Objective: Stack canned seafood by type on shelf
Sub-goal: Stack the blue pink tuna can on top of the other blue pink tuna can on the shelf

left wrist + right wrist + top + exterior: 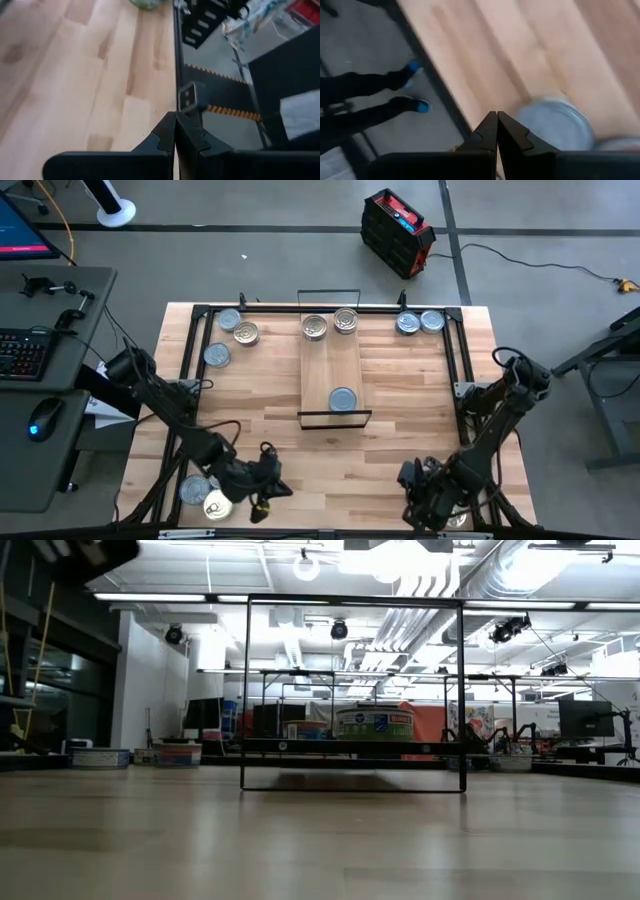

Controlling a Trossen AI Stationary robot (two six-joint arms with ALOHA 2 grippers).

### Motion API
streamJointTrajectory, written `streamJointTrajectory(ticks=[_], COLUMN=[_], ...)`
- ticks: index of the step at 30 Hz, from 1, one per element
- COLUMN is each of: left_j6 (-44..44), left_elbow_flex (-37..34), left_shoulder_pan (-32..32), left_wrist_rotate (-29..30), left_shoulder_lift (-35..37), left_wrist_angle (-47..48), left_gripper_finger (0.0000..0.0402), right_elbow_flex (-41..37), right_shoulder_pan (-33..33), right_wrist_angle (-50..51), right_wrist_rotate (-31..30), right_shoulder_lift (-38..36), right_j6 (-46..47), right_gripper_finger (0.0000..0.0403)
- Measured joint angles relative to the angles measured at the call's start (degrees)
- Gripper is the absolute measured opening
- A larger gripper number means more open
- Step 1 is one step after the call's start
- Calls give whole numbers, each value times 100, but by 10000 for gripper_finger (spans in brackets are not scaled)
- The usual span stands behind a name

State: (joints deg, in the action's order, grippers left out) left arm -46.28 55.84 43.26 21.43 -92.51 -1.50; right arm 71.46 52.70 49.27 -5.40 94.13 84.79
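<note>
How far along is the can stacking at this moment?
Barely started. Three cans lie singly on the shelf: two silver-lidded at its far end, one blue-grey at its near end. Nothing is in hand: left tool and right tool are shut and empty. Loose cans remain on the table.

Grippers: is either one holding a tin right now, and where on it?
Neither. The left gripper and right gripper are both shut with nothing between their fingers, low at the table's near edge.

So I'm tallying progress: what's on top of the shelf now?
Three tins on the shelf: two silver tins at its far end, one blue-grey tin near. Their labels can't be seen from above.
</note>
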Motion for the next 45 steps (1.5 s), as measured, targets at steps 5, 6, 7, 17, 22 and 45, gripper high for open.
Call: streamJointTrajectory(ticks=[5,6,7,17,22,45], left_j6=[-108,-153,-203,-364,-398,-507], left_elbow_flex=[52,52,50,50,50,50], left_shoulder_pan=[-258,-297,-331,-389,-389,-374], left_wrist_rotate=[193,224,263,769,858,854], left_shoulder_lift=[-22,-22,-22,-22,-22,-22], left_wrist_angle=[0,-2,-14,-205,-239,-310], left_gripper_finger=[0,0,0,0,0,0], right_elbow_flex=[-2,-7,-7,-10,-11,-1153], right_shoulder_pan=[73,66,57,56,56,-132], right_wrist_angle=[1144,1337,1503,2339,2213,1669], right_wrist_rotate=[80,201,336,1125,1105,1891], right_shoulder_lift=[0,0,0,0,0,0], right_j6=[766,936,1055,1734,1740,1981], right_gripper_finger=[0,0,0,0,0,0])
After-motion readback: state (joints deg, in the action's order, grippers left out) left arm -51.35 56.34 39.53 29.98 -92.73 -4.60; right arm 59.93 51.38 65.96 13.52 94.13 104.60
